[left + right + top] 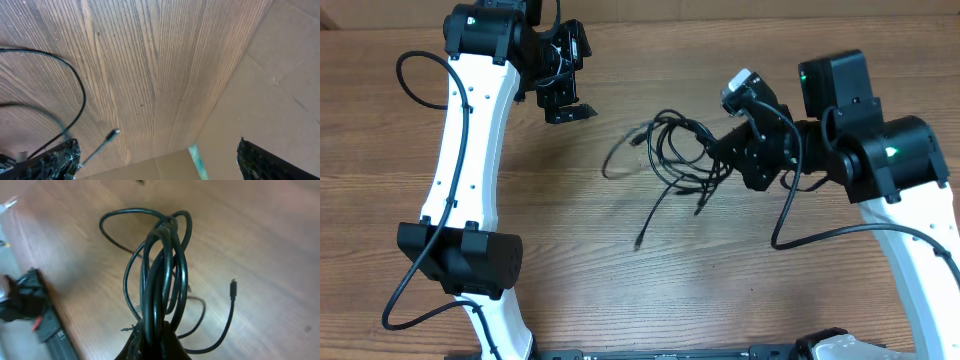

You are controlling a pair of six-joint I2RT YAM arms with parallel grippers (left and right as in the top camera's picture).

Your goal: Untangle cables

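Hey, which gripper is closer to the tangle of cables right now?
Right. The right gripper is shut on the cables; the left gripper is open, off to their other side, not touching them.

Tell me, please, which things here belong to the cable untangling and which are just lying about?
Part of the job:
- the cables, bunched in one black tangle
- the right gripper, shut on that bunch
- the left gripper, open and empty

Just there:
- the wooden table
- the thicker arm wires running along the white arms
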